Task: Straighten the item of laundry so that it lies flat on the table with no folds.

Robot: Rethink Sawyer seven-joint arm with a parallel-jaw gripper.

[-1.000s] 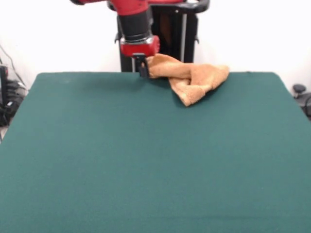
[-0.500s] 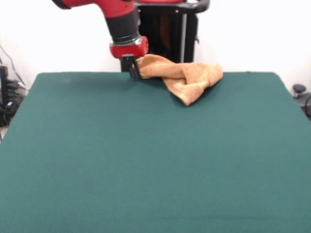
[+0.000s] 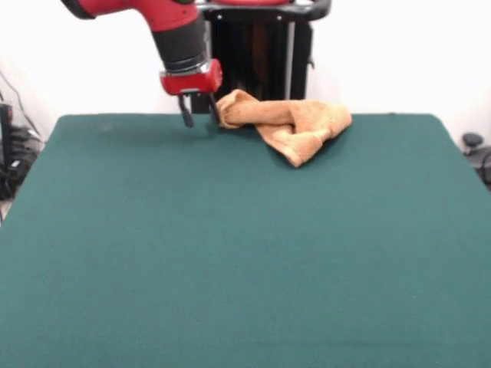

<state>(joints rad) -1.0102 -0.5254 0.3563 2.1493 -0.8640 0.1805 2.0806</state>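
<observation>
Near the far edge of the large dark green felt-topped table [image 3: 230, 245], the small orange-tan terry-cloth towel [image 3: 288, 123] lies bunched and twisted. Just beside its left end hangs the red and black arm's gripper [image 3: 198, 116], its fingers spread apart and empty. No writing is readable.

- Orange-tan towel [image 3: 288, 123], plain terry, no stripe discernible.
- Dark green tabletop [image 3: 230, 245], uniform, unpatterned.
- Red arm [image 3: 165, 15] with black segment; red cuff above black pincer [image 3: 198, 115].
- White wall [image 3: 399, 54] behind.
</observation>
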